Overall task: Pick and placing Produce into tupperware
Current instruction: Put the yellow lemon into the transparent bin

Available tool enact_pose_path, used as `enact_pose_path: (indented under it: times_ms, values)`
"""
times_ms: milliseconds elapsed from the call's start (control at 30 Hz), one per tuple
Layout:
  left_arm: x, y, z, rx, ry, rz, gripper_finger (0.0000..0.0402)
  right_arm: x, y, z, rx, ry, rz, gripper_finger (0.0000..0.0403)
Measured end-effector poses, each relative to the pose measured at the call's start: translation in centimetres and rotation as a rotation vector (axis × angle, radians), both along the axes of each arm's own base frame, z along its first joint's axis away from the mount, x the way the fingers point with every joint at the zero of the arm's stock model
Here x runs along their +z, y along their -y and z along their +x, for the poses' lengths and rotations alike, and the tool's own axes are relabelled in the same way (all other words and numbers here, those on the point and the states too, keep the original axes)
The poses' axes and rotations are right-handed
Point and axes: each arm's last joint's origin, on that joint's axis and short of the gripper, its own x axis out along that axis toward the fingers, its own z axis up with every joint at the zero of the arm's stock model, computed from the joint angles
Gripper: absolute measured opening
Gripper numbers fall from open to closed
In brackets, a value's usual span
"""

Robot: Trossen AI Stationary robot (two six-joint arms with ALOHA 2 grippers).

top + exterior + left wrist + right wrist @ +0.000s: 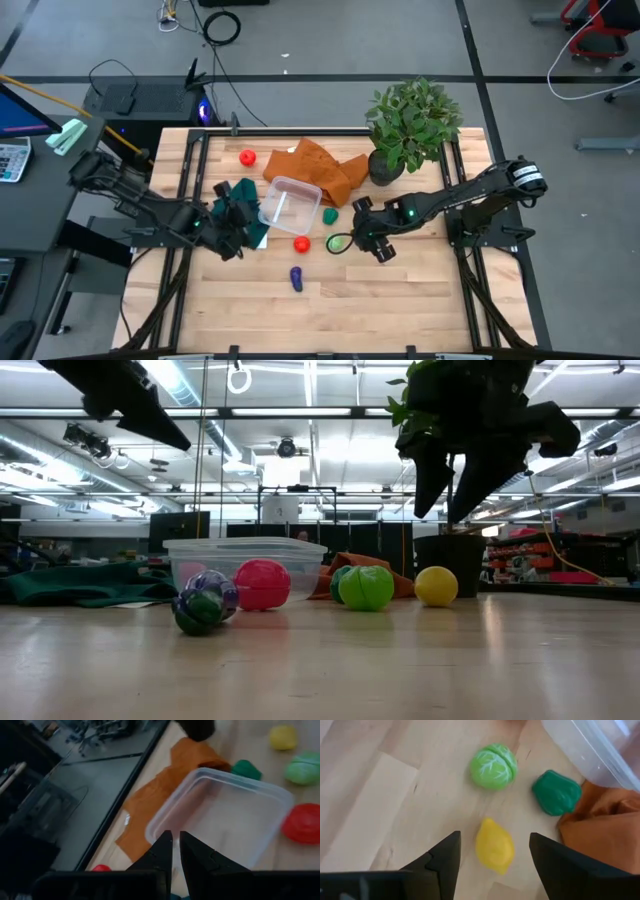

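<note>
the right gripper [492, 857] hangs above the small yellow lemon-shaped toy [494, 845] with its two dark fingers spread wide, one on each side of the toy and not touching it. it holds nothing. i judge that this position is made for a grasp: the fingers are lined up so that they can go down around the lemon and close on it.

near the lemon, in the right wrist view, lie the light yellow-green cabbage-like ball with white veins [493, 766] and the dark green pepper-shaped toy [556, 792]. the pepper lies just beside the crumpled orange cloth [600, 837].

the clear, low plastic box with rounded corners [290, 202] stands in the middle of the wooden table [400, 300], partly on the orange cloth, and seems to be empty. so no produce is placed yet, as far as i can see. one red round toy [301, 244] lies just beside the box, another red one [247, 156] is well apart near the far edge of the table, and the purple toy [296, 278] lies alone toward the front.

the left gripper [172, 847] waits over the dark green cloth [240, 200] beside the box, with its fingers clenched almost together on nothing. it looks toward the box and is out of the way of the right arm.

the potted leafy green plant [410, 125] stands at the far right corner.
</note>
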Motion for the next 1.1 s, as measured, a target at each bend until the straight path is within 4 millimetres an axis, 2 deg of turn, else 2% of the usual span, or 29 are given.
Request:
enact_pose_path:
  times_ms: [100,233,467,700,833,967,1100]
  values:
    - [-0.1,-0.9,0.2,0.057,0.018,-0.044,0.0044,0.1,0.0,0.0,-0.016,0.008,0.007,0.02]
    - [-0.4,-1.5,0.6,0.02,-0.042,-0.149,0.0053,0.2,0.0,0.0,-0.017,0.011,0.006,0.0199]
    - [-0.1,-0.9,1.4,-0.156,-0.072,-0.24,0.0081,0.1,0.0,0.0,-0.015,0.006,0.004,0.0199]
    - [1.2,0.3,2.9,-0.357,0.088,-0.264,0.0113,0.1,0.2,0.1,-0.024,0.006,0.004,0.0199]
    - [0.4,0.6,3.2,-0.43,0.156,-0.3,0.0126,0.1,0.2,0.1,-0.024,0.006,0.004,0.0199]
    - [-1.6,0.4,2.9,-0.43,0.162,-0.307,0.0135,0.1,0.3,0.1,-0.025,0.006,0.002,0.0199]
    - [-2.3,0.2,2.9,-0.429,0.223,-0.313,0.014,0.0,1.0,0.2,-0.044,0.004,-0.001,0.0199]
